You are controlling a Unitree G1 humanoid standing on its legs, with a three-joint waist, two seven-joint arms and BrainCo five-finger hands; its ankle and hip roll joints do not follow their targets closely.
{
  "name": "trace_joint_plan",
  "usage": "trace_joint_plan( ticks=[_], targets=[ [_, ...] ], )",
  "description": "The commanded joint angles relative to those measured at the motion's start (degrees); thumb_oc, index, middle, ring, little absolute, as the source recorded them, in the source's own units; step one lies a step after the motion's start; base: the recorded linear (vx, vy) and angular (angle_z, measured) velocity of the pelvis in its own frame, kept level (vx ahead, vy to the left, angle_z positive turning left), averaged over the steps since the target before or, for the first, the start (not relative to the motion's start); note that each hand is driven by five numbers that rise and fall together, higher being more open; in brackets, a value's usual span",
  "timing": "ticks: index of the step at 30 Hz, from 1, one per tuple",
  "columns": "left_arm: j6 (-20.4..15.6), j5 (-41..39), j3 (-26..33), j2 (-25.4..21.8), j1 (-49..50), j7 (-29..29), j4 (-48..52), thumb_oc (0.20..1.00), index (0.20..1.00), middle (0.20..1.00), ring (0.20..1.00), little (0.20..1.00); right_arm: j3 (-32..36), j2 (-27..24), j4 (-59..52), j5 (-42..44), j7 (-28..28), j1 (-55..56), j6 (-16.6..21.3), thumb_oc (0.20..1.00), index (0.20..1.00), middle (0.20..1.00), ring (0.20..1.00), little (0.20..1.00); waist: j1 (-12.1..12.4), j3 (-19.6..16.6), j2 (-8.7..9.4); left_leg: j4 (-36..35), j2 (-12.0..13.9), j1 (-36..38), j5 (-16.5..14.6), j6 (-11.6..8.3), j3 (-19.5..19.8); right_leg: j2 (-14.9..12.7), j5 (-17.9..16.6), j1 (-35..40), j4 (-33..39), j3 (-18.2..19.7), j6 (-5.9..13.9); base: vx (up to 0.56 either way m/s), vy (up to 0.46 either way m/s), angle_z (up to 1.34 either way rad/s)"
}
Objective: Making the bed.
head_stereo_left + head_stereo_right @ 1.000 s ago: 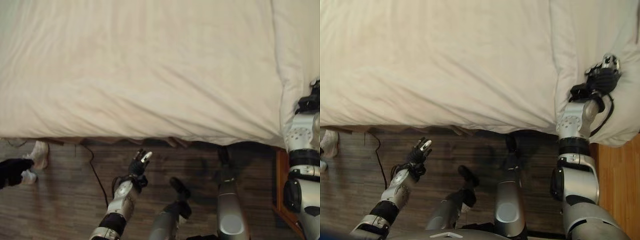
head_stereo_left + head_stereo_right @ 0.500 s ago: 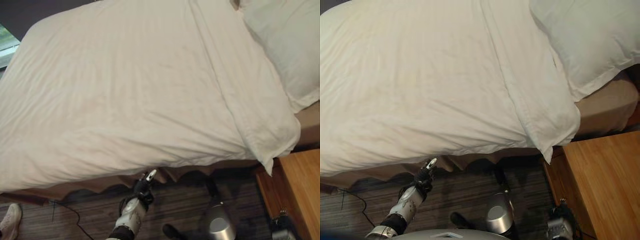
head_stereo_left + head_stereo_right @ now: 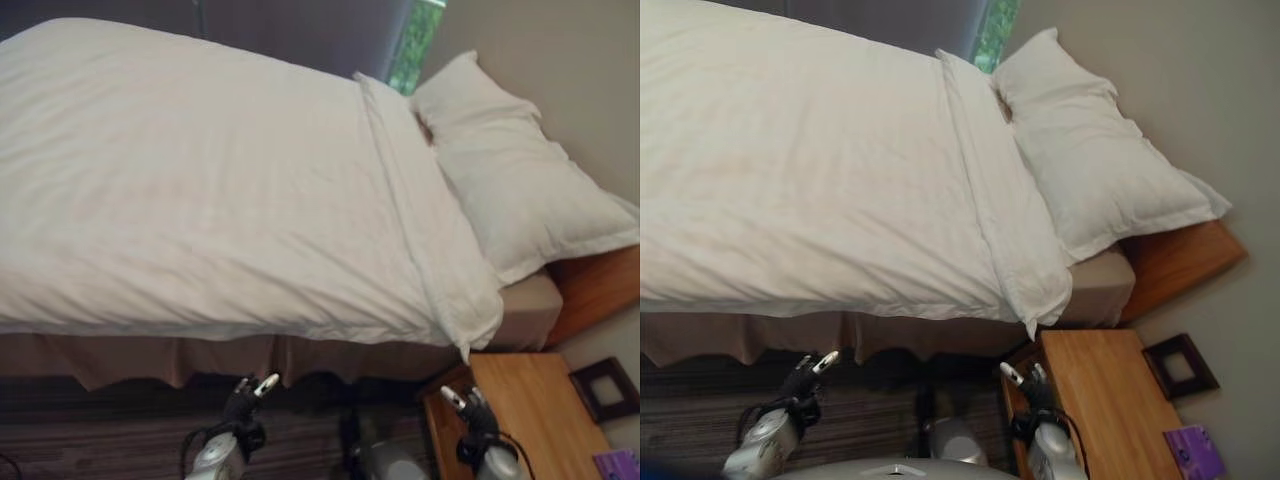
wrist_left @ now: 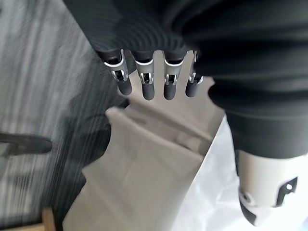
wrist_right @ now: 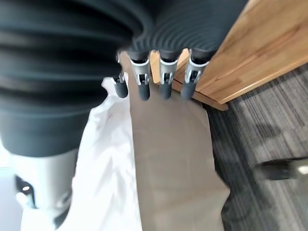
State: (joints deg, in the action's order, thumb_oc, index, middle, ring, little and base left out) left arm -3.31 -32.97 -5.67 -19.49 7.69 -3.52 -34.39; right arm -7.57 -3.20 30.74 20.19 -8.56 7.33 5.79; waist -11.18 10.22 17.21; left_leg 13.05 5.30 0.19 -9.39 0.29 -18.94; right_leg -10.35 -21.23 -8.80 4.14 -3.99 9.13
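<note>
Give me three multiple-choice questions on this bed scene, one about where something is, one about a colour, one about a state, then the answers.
1. Where is the pillow?
A. on the floor
B. at the head of the bed, beside the duvet's folded edge
C. on the nightstand

2. What colour is the duvet?
A. white
B. blue
C. red

3. What are the left hand and right hand doing?
A. gripping the duvet
B. open, holding nothing
C. lifting the pillow

1 B: it lies by the headboard.
2 A: plain white cloth.
3 B: fingers straight, off the bedding.
</note>
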Motion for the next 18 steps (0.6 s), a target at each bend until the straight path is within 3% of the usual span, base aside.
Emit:
trace_joint_plan(
  ticks=[1, 2, 3, 6, 9, 18],
  targets=[
    [-2.41, 4.20, 0.09, 1.31, -3.05, -1.08, 6.92, 1.000, 1.000, 1.000, 1.000, 1.000, -1.42, -4.71, -4.38, -0.28, 0.01, -5.98, 3.35, 1.000, 1.000, 1.000, 1.000, 1.000, 2.13, 1.89, -8.72, -15.83, 2.56, 8.37, 5.34, -2.18, 2.04, -2.61, 13.31, 3.92, -16.93, -1.53, 3.03, -0.35, 0.134, -0.56],
    [-2.63, 4.91, 0.34, 0.85, -2.87, -1.47, 7.87, 1.000, 1.000, 1.000, 1.000, 1.000, -1.95, -4.53, -4.67, -0.23, 0.17, -6.25, 3.62, 1.000, 1.000, 1.000, 1.000, 1.000, 2.79, 1.32, -8.96, -15.69, 2.58, 7.90, 5.67, -2.18, 1.40, -3.02, 13.45, 5.23, -16.79, -1.57, 3.00, -0.23, 0.149, -0.41],
    [-2.95, 6.66, 1.60, -0.07, -1.34, -2.00, 11.79, 1.000, 1.000, 1.000, 1.000, 1.000, -2.99, -4.57, -6.34, -0.59, 0.67, -6.30, 3.55, 1.000, 1.000, 1.000, 1.000, 1.000, 4.49, 0.08, -8.70, -15.72, 1.73, 7.67, 6.13, -2.43, -0.34, -3.89, 14.63, 10.46, -12.32, -3.20, 2.83, -0.10, 0.074, -0.54],
    [-4.55, 11.32, 2.71, -0.12, -0.36, -5.15, 15.05, 1.000, 1.000, 1.000, 1.000, 1.000, -5.38, -3.57, -6.13, -0.06, 1.22, -6.14, 3.67, 1.000, 1.000, 1.000, 1.000, 1.000, 5.65, -2.25, -9.27, -16.80, 2.00, 7.35, 7.73, -3.59, -2.19, -3.43, 14.01, 11.27, -5.62, -3.68, 3.38, -0.02, -0.004, -0.79],
    [-5.62, 10.04, 3.41, -0.08, 0.43, -5.81, 16.26, 1.000, 1.000, 1.000, 1.000, 1.000, -7.33, -4.59, -6.50, -0.44, 1.46, -6.70, 3.63, 1.000, 1.000, 1.000, 1.000, 1.000, 5.81, -2.93, -9.90, -17.43, 3.10, 6.99, 8.82, -4.51, -2.64, -2.90, 14.09, 12.08, -2.70, -4.12, 3.05, -0.01, -0.042, -0.71],
    [-7.89, 10.57, 4.05, 0.38, 1.66, -6.13, 19.75, 1.000, 1.000, 1.000, 1.000, 1.000, -9.74, -6.07, -4.72, -2.06, 2.37, -6.53, 4.29, 1.000, 1.000, 1.000, 1.000, 1.000, 6.08, -3.85, -11.32, -17.81, 4.68, 6.89, 10.21, -5.84, -2.54, -2.27, 15.96, 13.82, 0.83, -5.59, 2.57, -0.01, -0.012, -0.04]
  ],
)
